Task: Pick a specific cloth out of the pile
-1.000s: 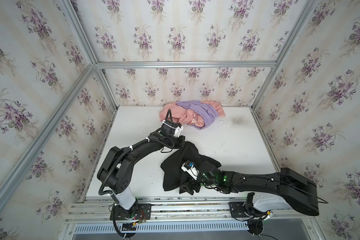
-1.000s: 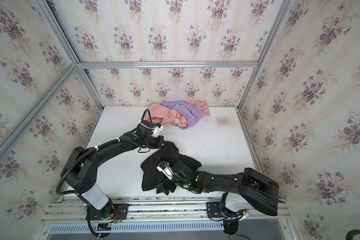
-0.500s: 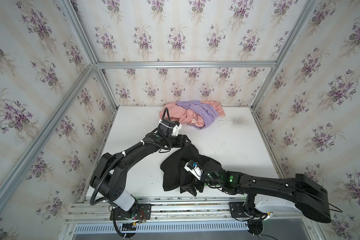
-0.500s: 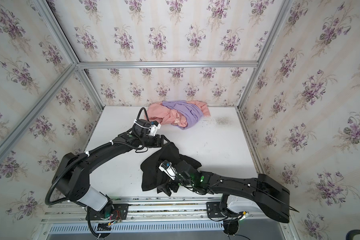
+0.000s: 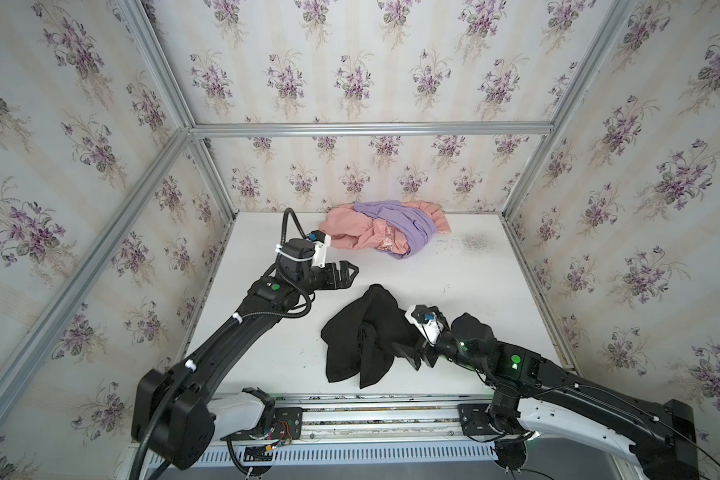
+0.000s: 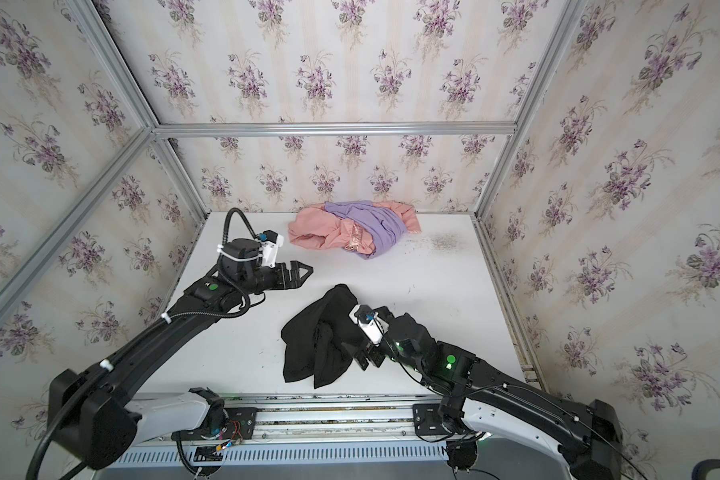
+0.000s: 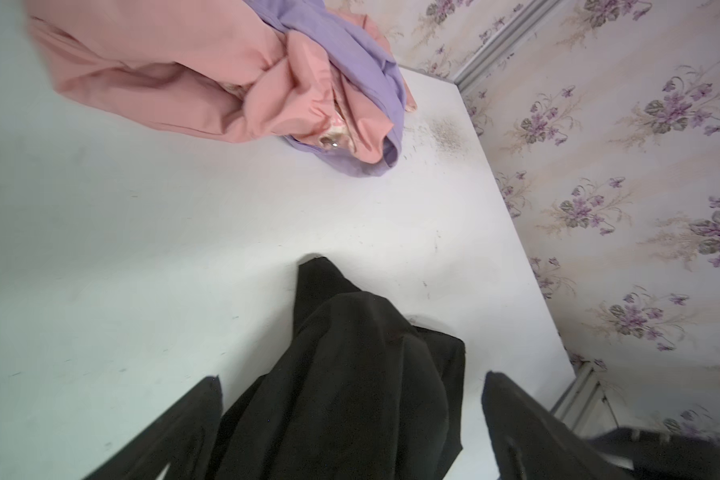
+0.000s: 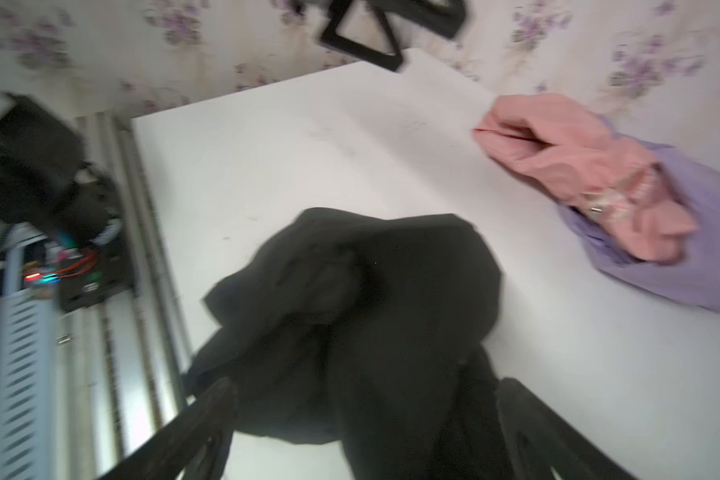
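The left end effector [image 5: 349,274] hangs empty, jaws wide, behind and left of the one crumpled plain black fabric cloth [image 5: 358,340]. That cloth lies lengthwise front-to-back on the white tabletop [image 5: 474,282], well apart from the one salmon-pink and lavender pile [image 5: 383,232]. The nearer right end effector [image 5: 411,359] straddles the black cloth's right edge, jaws wide, pinching nothing.

Cloth [image 5: 350,345] black, matte, soft; pile [image 5: 350,230] smooth pink, lavender fabric; table [image 5: 474,270] white, matte, scuffed.
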{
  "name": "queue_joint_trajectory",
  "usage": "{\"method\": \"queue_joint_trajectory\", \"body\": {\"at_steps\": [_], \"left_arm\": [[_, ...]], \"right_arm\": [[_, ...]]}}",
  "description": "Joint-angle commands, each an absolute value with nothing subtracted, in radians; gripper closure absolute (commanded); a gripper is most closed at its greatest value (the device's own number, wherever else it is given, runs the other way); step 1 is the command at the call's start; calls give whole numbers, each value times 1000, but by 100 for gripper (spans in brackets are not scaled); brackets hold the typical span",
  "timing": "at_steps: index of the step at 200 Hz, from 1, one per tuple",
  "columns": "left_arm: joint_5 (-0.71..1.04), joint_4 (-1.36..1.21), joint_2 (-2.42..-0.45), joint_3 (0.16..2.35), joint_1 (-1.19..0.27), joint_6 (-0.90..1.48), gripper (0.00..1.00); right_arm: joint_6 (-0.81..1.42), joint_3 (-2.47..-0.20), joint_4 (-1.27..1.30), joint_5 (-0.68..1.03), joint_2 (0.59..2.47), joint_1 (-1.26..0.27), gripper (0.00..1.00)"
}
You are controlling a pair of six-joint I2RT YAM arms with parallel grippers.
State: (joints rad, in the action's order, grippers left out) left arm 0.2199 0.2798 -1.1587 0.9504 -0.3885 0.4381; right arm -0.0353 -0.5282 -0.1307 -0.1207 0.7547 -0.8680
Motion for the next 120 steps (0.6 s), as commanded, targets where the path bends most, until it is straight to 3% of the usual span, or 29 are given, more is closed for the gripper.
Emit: {"method": "queue_joint_trajectory", "body": {"at_steps": [1,25,57,71,79,90,97,120], "left_arm": [[-26,258,-1062,876,-374,390,0],[-326,148,-970,737,-373,299,0],[-620,-124,-1020,530,-344,43,1],[-523,-251,-1065,452,-270,-37,2],[-462,-320,-1075,415,-217,-24,3],[-308,-396,-1070,383,-140,-12,5],[-233,-454,-1064,365,-101,9,5],[-166,-643,-1096,316,-63,-32,3]], "right_arm": [[-71,-502,3,-282,792,-693,0],[-196,-358,357,-330,931,-485,0],[-321,-293,845,-429,1346,-355,1],[-373,-301,1004,-405,1446,-333,0],[-319,-347,935,-456,1457,-325,0],[-254,-356,915,-285,1464,-250,2],[-197,-354,939,-302,1480,-213,1],[-49,-293,1138,-106,1576,-47,3]]}}
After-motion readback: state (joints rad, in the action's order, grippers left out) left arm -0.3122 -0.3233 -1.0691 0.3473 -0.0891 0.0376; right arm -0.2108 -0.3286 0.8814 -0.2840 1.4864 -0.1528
